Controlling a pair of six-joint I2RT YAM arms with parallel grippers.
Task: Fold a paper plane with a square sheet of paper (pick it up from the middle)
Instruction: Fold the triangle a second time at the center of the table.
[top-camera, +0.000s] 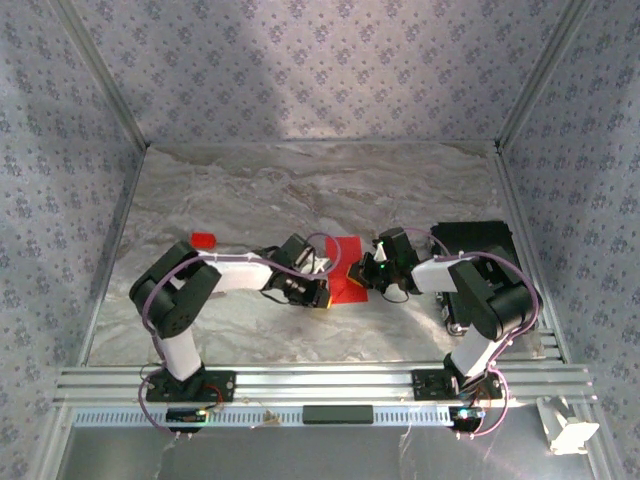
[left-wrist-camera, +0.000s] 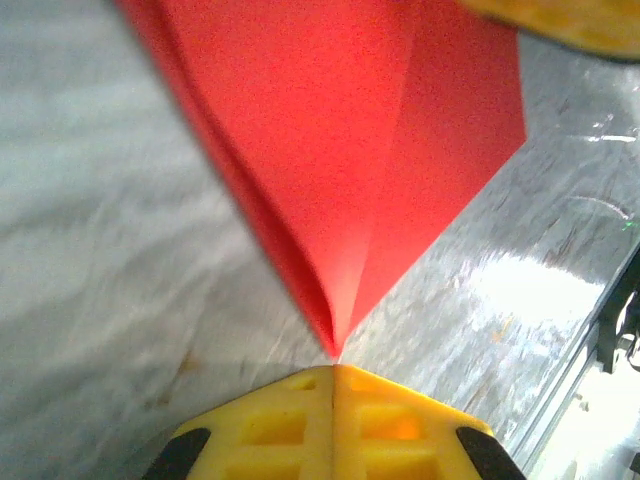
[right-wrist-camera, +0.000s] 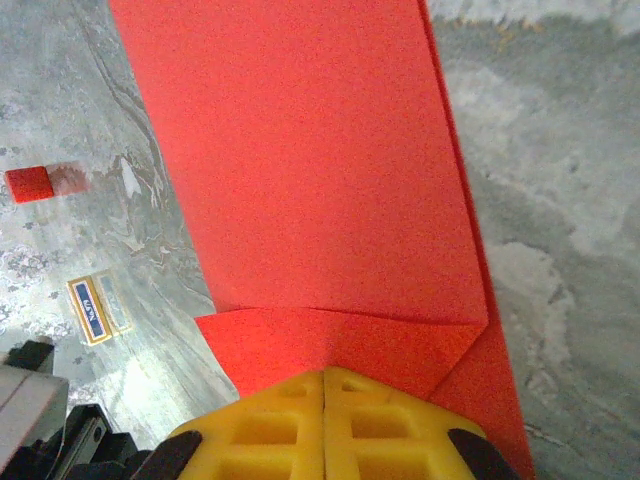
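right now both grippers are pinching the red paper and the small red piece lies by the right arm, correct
Not quite: the small red piece lies by the left arm, near its elbow, as the top view shows. The left gripper and right gripper are indeed both shut on the red paper.

Top view was evenly lit but soft; left wrist blurred the thin bright red paper sheet (left-wrist-camera: 350, 150), glare blown out on the glossy grey marbled tabletop (left-wrist-camera: 530, 280)
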